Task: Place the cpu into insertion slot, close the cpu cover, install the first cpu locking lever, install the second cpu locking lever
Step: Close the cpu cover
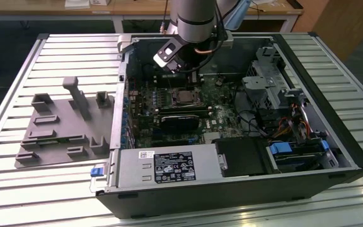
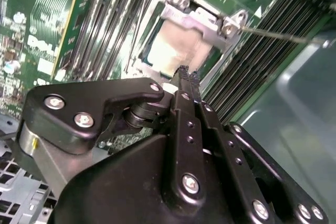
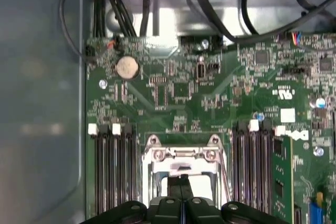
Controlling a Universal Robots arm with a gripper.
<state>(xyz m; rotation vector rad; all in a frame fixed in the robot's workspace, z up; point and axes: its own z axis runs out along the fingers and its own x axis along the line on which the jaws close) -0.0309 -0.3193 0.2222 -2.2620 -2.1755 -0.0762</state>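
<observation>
The cpu point(image 2: 181, 51) shows its silvery-grey top inside the insertion slot point(image 1: 185, 98) on the green motherboard. The cpu cover point(image 2: 202, 17), a silvery frame plate, lies flat around the chip, and its near edge point(image 3: 181, 156) also shows in the first wrist view. A thin metal lever rod point(image 2: 278, 35) runs out from one corner of the cover. My gripper point(image 2: 185, 74) is shut with nothing between its black fingers, and its tip hangs just above the edge of the chip. In the exterior view the gripper point(image 1: 183, 71) reaches down into the open case, just behind the slot.
Long black memory slots point(image 3: 110, 171) flank the socket on both sides. A black rectangular card point(image 1: 181, 120) lies just in front of it. Cables point(image 3: 210, 9) cross the case's far wall. A power supply point(image 1: 168, 168) and a drive cage point(image 1: 270, 90) fill the case's sides. A grey fixture point(image 1: 62, 123) sits outside on the slatted table.
</observation>
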